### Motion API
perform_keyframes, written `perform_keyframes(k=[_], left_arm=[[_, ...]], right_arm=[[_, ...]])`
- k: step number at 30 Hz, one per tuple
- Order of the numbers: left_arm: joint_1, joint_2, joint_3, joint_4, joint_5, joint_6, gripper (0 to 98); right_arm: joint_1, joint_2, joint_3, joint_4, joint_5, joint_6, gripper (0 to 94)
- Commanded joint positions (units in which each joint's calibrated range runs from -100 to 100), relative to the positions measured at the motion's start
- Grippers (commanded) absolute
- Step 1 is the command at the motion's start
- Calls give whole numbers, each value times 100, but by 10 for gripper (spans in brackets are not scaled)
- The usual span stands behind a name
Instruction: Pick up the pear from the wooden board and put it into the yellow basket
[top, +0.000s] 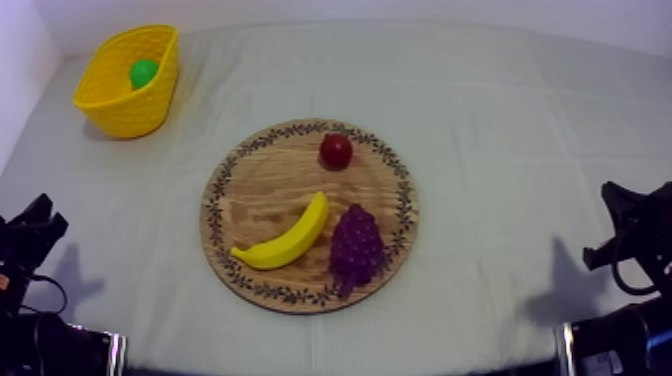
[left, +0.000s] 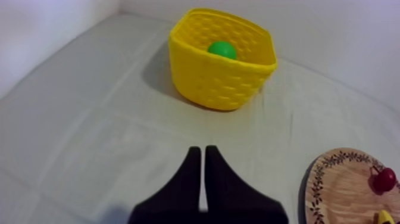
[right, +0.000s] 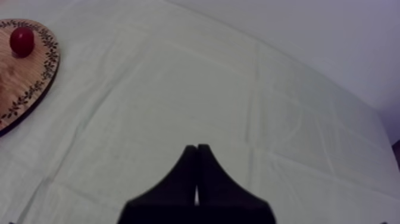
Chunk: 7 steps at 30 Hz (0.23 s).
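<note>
**A:** Entry one, the counter?
**B:** Counter (top: 500, 130), one, under a grey-white cloth. It carries a board and a basket, well apart.

**A:** The basket?
**B:** Basket (top: 125, 85), yellow, woven pattern, upright, at the far left corner of the counter.

**A:** Contents?
**B:** Pear (top: 144, 72), one, green. It lies inside the basket, toward the far wall, with only its top showing over the rim.

**A:** The board?
**B:** Board (top: 265, 180), round, wooden, patterned rim, flat at the middle of the counter. Three items on it.

**A:** List them.
**B:** Small red fruit (top: 336, 151), on the far part of the board, apart from the others. Banana (top: 285, 238), yellow, lying at a slant across the near part. Grapes (top: 356, 245), one purple bunch, just beside the banana on its right. I cannot tell whether those two touch.

**A:** Left gripper?
**B:** Left gripper (left: 199, 150), two black fingers pressed together into a narrow wedge, clenched with nothing between them. It is held up at the near left of the counter and points toward the basket, well apart from it, with bare cloth between. The board's rim and the small red fruit lie off to its side.

**A:** Right gripper?
**B:** Right gripper (right: 197, 146), the same: fingers together, clenched, grasping nothing. It is held up at the near right over bare cloth. The board's rim and the small red fruit are well off to its side.
</note>
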Motion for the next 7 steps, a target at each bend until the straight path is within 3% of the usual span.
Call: perform_keyframes(k=[1,7], left_arm=[[0,-5,3,-3,-6,207,1],[1,-5,3,-4,-6,345,1]], right_arm=[[-2,-3,-2,0,2,-2,4],[-2,-3,-2,0,2,0,4]])
